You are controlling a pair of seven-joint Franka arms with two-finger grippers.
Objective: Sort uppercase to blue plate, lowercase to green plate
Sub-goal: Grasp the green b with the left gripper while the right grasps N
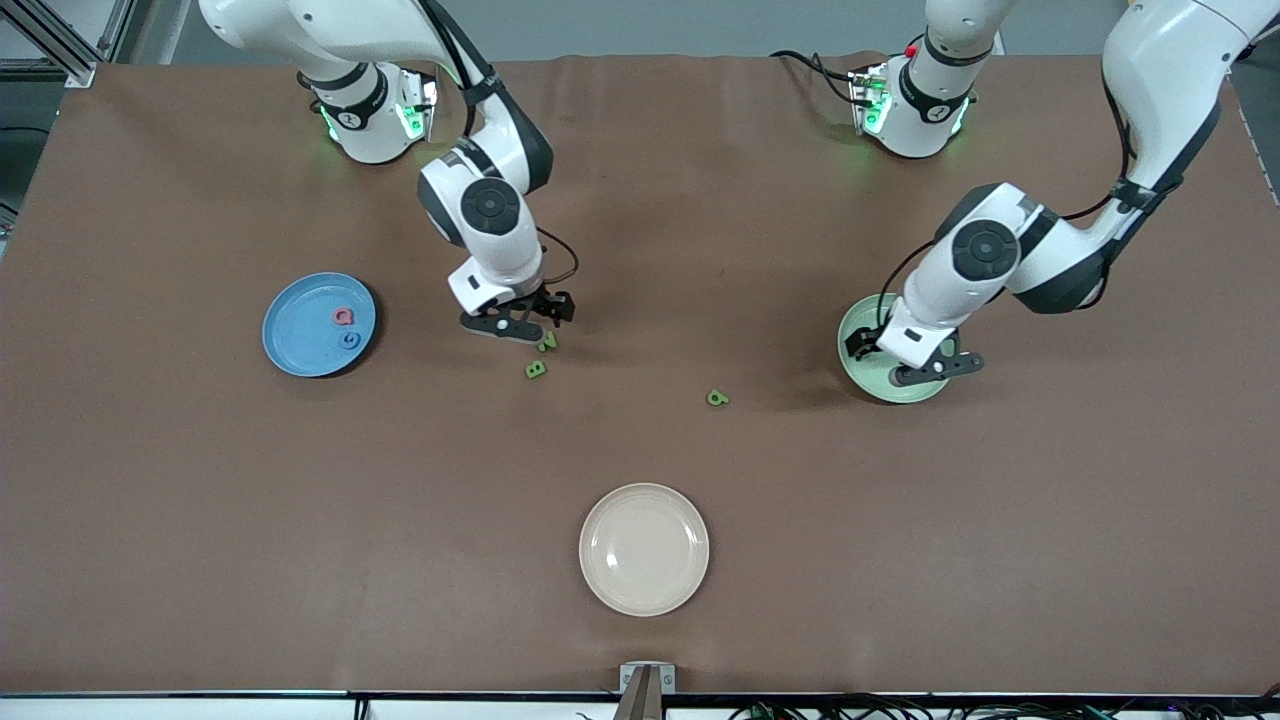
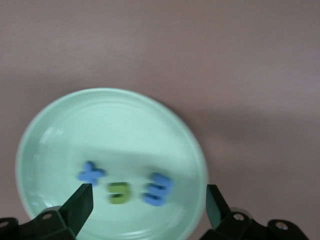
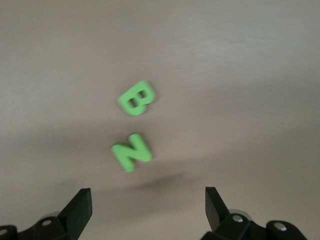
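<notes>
We see the left gripper (image 1: 905,362) hanging over the green plate (image 1: 862,372), which sits toward the left arm's end of the table; its fingers (image 2: 80,204) are spread wide and hold nothing. In that plate lie three letters in a row: the blue x (image 2: 90,173), the green u (image 2: 120,193) and the blue m (image 2: 157,189). The right gripper (image 1: 522,318) hovers just above the green N (image 1: 548,341), fingers (image 3: 79,209) wide apart and empty. The green B (image 1: 536,369) lies just beside the N, nearer the front camera. The green a (image 1: 717,398) rests alone on the table (image 1: 200,500) between the B and the green plate. Toward the right arm's end, the blue plate (image 1: 295,345) carries the red Q (image 1: 344,316) and the blue G (image 1: 350,339).
</notes>
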